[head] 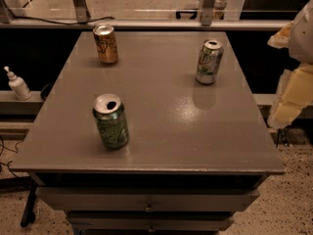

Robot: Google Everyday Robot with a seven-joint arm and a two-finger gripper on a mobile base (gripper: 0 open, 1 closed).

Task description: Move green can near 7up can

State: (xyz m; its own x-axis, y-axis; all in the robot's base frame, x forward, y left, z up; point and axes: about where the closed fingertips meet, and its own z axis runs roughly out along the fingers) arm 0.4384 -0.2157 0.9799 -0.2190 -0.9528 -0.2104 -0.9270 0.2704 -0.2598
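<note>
The green can (pixel 111 121) stands upright on the grey table (pixel 171 136), at the front left, its silver top opened. The 7up can (pixel 209 61), white with green lettering, stands upright at the back right of the table. The two cans are far apart. My gripper (pixel 289 98) shows as pale yellowish shapes at the right edge of the camera view, beyond the table's right side and to the right of the 7up can. It touches no can and nothing shows in it.
A gold-brown can (pixel 105 44) stands upright at the back left of the table. A white pump bottle (pixel 17 84) sits on a ledge to the left. Drawers (pixel 149 207) lie under the tabletop. A rail (pixel 146 23) runs behind the table.
</note>
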